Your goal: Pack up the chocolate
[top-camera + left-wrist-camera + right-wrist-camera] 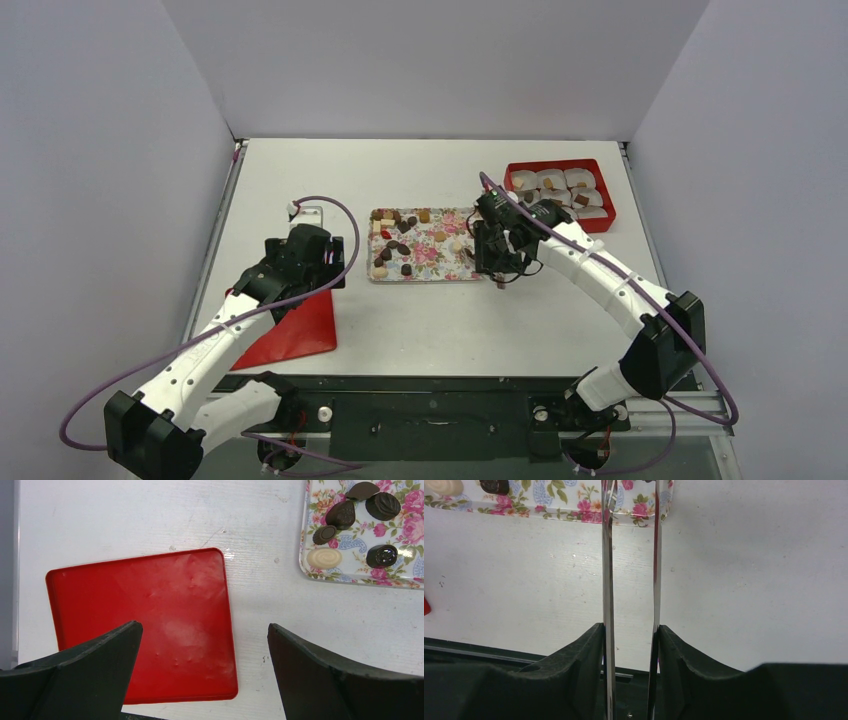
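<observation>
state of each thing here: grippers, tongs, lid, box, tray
left gripper: open, empty, over the red lid
right gripper: shut on the tongs
tongs: blades apart, reaching over the floral tray edge
red lid: off the red box, flat on the table
red box: open, some paper cups filled
floral tray: holding loose chocolates

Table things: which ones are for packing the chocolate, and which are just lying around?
For the job:
- chocolates on the flowered tray
- red box with white paper cups
- tongs squeezed in the right gripper

Just lying about:
- red lid, flat and untouched near the open left gripper
</observation>
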`<move>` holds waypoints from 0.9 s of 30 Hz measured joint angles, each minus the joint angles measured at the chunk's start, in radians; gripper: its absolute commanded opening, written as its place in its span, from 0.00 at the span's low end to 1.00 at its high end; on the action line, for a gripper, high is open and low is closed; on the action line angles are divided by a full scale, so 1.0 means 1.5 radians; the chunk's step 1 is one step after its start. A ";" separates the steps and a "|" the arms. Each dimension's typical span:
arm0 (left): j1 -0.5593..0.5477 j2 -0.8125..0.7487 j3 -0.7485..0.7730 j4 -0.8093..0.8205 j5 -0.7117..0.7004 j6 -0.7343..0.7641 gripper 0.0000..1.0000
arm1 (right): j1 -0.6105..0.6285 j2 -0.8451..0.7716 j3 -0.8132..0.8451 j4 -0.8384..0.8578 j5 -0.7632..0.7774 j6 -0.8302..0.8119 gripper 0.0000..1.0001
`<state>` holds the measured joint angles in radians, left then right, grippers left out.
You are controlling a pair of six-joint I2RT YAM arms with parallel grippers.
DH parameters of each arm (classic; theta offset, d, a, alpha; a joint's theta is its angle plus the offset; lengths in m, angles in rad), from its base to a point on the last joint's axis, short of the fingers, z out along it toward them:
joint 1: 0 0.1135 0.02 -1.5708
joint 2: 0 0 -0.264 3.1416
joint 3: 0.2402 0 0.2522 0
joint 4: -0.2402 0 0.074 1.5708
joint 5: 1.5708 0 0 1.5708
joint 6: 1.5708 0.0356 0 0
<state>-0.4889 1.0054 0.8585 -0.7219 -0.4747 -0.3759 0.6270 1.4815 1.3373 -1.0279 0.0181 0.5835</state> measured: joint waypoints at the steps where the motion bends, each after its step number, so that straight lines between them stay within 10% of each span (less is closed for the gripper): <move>1: 0.000 0.000 0.000 0.000 0.000 0.000 0.96 | -0.001 0.000 -0.003 0.000 0.001 0.000 0.37; 27: 0.000 0.000 0.000 0.000 0.000 0.000 0.96 | -0.031 0.033 -0.035 0.021 -0.001 -0.025 0.34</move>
<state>-0.4889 1.0054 0.8585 -0.7219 -0.4751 -0.3759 0.5812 1.5314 1.2842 -0.9958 0.0174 0.5461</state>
